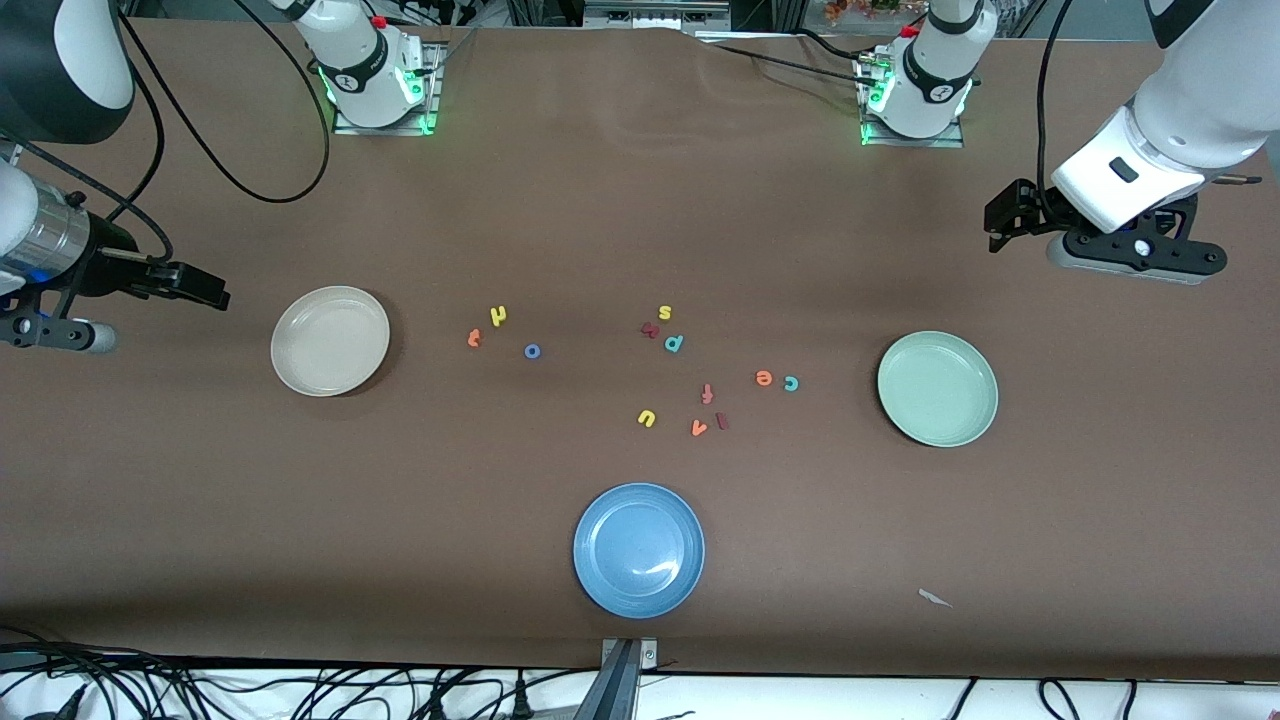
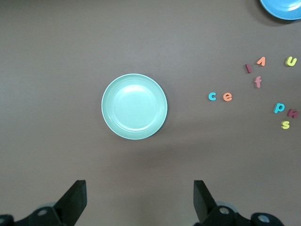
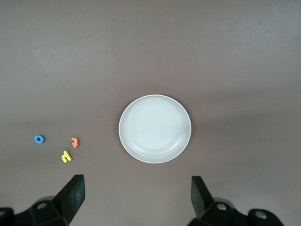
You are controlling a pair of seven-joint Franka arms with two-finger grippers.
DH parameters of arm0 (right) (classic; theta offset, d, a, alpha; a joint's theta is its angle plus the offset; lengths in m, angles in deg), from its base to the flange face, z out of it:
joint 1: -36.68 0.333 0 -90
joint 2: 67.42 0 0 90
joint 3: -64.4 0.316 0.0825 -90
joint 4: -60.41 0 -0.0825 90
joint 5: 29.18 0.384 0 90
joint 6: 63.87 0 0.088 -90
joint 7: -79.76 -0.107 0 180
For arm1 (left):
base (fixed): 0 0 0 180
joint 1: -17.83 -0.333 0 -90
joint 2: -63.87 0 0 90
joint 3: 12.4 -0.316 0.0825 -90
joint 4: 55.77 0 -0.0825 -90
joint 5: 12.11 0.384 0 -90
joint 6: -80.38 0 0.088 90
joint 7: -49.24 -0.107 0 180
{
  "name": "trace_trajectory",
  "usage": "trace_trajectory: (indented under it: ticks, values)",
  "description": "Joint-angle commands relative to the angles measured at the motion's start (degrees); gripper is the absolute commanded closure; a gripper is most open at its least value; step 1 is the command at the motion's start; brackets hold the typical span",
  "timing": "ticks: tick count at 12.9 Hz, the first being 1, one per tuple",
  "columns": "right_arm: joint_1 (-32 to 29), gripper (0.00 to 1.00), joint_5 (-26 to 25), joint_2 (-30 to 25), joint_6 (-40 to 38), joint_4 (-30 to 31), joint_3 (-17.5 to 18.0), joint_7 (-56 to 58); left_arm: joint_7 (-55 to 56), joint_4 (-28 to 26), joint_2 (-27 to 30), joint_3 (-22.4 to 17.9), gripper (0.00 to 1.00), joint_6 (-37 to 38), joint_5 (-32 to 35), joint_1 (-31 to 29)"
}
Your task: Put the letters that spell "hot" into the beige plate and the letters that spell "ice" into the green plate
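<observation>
The beige plate (image 1: pixel 330 340) (image 3: pixel 154 128) lies empty toward the right arm's end. Beside it lie the yellow h (image 1: pixel 499 316) (image 3: pixel 66 156), orange t (image 1: pixel 474 338) (image 3: pixel 75 141) and blue o (image 1: pixel 532 351) (image 3: pixel 39 139). The green plate (image 1: pixel 937 388) (image 2: pixel 134 106) is empty too. Close by it are the teal c (image 1: pixel 791 383) (image 2: pixel 212 96) and orange e (image 1: pixel 763 377) (image 2: pixel 227 96); the dark red i (image 1: pixel 721 421) (image 2: pixel 248 68) lies nearer the front camera. My right gripper (image 1: pixel 205 287) (image 3: pixel 136 195) hangs open over bare table at its end. My left gripper (image 1: pixel 1003 222) (image 2: pixel 139 197) hangs open at the other end.
A blue plate (image 1: pixel 638 549) (image 2: pixel 282 7) sits near the front edge. Other letters lie mid-table: yellow s (image 1: pixel 665 312), teal p (image 1: pixel 674 343), a dark red letter (image 1: pixel 649 330), red f (image 1: pixel 707 394), yellow u (image 1: pixel 646 418), orange v (image 1: pixel 699 428). A paper scrap (image 1: pixel 934 598) lies near the front edge.
</observation>
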Motion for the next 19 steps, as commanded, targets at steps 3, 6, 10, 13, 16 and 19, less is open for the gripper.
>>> trace_trajectory:
  ticks: [3,6,10,13,16,19]
  values:
    - [-0.2,0.00,-0.5,-1.0,-0.8,0.1,0.3,-0.2,0.0,-0.1,0.7,0.2,0.00,0.6,0.9,0.0]
    - [-0.2,0.00,-0.5,-1.0,-0.8,0.1,0.3,-0.1,0.0,-0.1,0.7,0.2,0.00,0.6,0.9,0.1]
    - [-0.2,0.00,-0.5,-1.0,-0.8,0.1,0.3,-0.1,0.0,0.0,0.7,0.2,0.00,0.6,0.9,0.2]
    - [-0.2,0.00,-0.6,-1.0,-0.8,0.0,0.3,-0.1,0.0,-0.1,0.7,0.2,0.00,0.5,0.9,0.2]
    - [-0.2,0.00,-0.6,-1.0,-0.8,0.0,0.3,-0.1,-0.1,-0.1,0.7,0.2,0.00,0.4,0.9,0.2]
    - [-0.2,0.00,-0.6,-1.1,-1.7,0.0,0.3,-0.1,0.0,-0.1,0.7,0.2,0.00,0.5,0.9,0.2]
